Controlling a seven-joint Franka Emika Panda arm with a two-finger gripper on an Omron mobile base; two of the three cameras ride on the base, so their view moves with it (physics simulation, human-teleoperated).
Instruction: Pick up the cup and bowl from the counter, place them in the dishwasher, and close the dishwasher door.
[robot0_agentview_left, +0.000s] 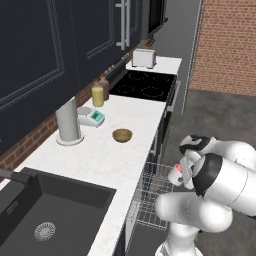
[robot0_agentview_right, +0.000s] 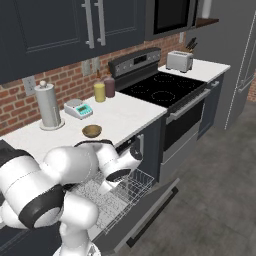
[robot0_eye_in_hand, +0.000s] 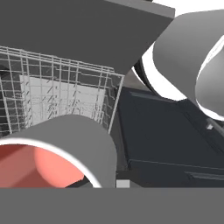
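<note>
Cup (robot0_eye_in_hand: 52, 153): pale outside, salmon-red inside, nearest the hand camera, clamped in the gripper (robot0_eye_in_hand: 122, 181) with the jaws drawn together on its rim, held above the wire rack (robot0_eye_in_hand: 65, 94).

Wire rack: grey, pulled out over the lowered dishwasher door (robot0_agentview_right: 145, 210), below the worktop (robot0_agentview_left: 107, 155) edge.

Bowl (robot0_agentview_left: 122, 135): tan-brown, sat on the worktop above and behind the rack, near the paper-towel roll (robot0_agentview_left: 68, 122) and the kitchen scale (robot0_agentview_left: 92, 116).

Handling note, as a judgement: the cup was best lowered level and well inside the rack's wires, clear of the worktop edge, then let go only once it rested.
</note>
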